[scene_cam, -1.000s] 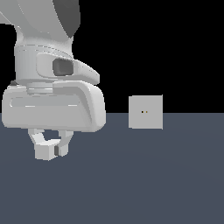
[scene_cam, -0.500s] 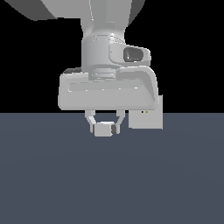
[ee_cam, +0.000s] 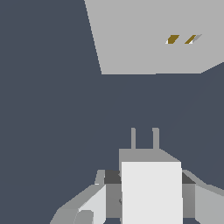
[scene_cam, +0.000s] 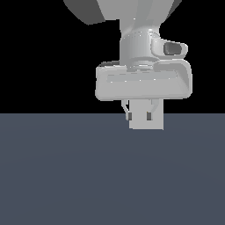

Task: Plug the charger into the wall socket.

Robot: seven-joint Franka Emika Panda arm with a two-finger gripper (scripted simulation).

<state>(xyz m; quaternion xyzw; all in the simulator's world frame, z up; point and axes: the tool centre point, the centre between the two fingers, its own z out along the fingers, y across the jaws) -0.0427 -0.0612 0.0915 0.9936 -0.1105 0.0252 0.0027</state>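
The gripper (ee_cam: 151,192) has its fingers (ee_cam: 94,203) closed narrowly on the charger (ee_cam: 151,188), one finger pressed to each side of the white block, so the block is held off the floor (scene_cam: 66,176). In the wrist view the charger sits nearest, its two short grey prongs (ee_cam: 144,138) sticking out of its far end toward the wall socket (ee_cam: 148,35). A stretch of dark floor shows between the prong tips and the socket, so the charger is near the socket but apart from it, not plugged in. The socket's two small slots (ee_cam: 181,39) look dark yellow here and sit off to one side of the line the prongs follow, so prongs and slots are not lined up in this view. The exterior view tells less about that gap: there the gripper (scene_cam: 143,115) and its wide grey hand body (scene_cam: 143,83) stand directly in front of the socket, and only a pale square patch (scene_cam: 151,124) shows below the hand, where charger and socket overlap and I cannot tell one from the other. The finger tips (scene_cam: 128,115) show as short stubs about halfway down that patch. The slots and prongs are hidden in the exterior view; only the wrist view shows them.
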